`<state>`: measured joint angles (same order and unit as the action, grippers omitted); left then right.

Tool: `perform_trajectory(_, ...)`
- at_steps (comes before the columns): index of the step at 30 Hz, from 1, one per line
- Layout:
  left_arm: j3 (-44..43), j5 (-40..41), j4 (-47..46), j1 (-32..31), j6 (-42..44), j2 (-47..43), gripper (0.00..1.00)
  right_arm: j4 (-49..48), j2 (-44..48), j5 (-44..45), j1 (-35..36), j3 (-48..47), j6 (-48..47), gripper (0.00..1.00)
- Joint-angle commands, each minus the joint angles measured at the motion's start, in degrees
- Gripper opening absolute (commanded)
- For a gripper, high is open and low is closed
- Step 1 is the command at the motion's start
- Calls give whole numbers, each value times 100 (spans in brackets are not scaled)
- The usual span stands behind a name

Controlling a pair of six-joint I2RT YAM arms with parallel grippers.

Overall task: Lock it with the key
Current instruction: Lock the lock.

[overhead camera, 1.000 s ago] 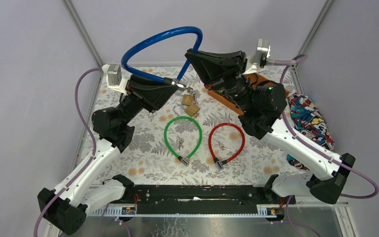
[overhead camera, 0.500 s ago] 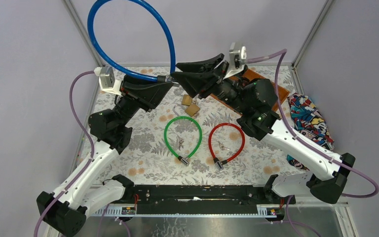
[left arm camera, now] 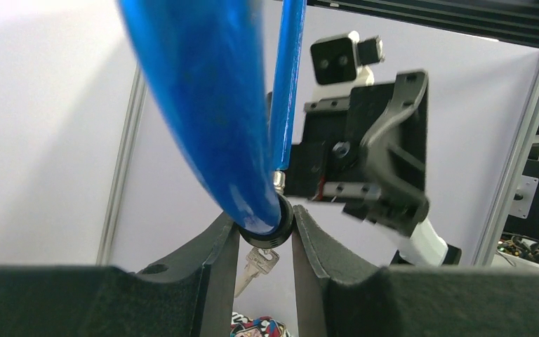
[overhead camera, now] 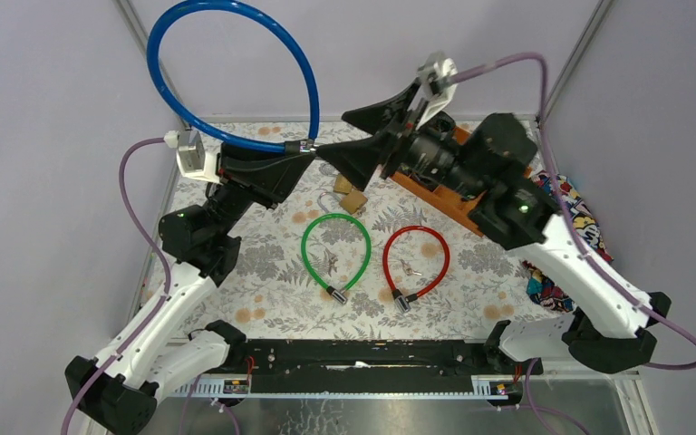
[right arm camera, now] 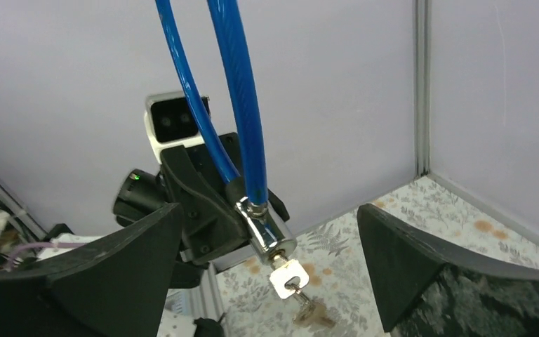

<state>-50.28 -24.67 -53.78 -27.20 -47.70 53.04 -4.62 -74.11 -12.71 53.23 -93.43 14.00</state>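
Change: our right gripper (right arm camera: 270, 235) has just sprung wide to take the key (right arm camera: 289, 276) | Left gripper (left arm camera: 265, 235) clamps the blue cable lock (overhead camera: 227, 54), closed loop aloft | Key hangs between right fingers; turn still to come.

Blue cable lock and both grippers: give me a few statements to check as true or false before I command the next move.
1. The left gripper clamps the blue cable lock at its lock body. True.
2. The right gripper is shut on the key. False: its jaws stand wide open on either side of the lock body, and the key sits in the cylinder untouched.
3. The green cable lock and the red cable lock lie on the table. True.
4. The blue loop lies flat on the table. False: it arches up in the air, above the arms.
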Motion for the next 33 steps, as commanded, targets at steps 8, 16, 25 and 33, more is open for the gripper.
perform_trajectory(8, -42, -69, -660, 64, 226, -172, 0, 1917, 66, -1010, -1058, -791, 3279, 74)
perform_trajectory(16, 18, -8, -618, 72, 78, -337, 0, 345, 46, -2173, -1097, -209, 3915, 74)
perform_trajectory(25, -26, -31, -572, 109, 16, -369, 0, -403, -57, -2435, -1096, 116, 4278, 68)
perform_trajectory(33, -26, -13, -572, 143, 24, -354, 0, -460, -17, -2454, -1031, 244, 4409, 54)
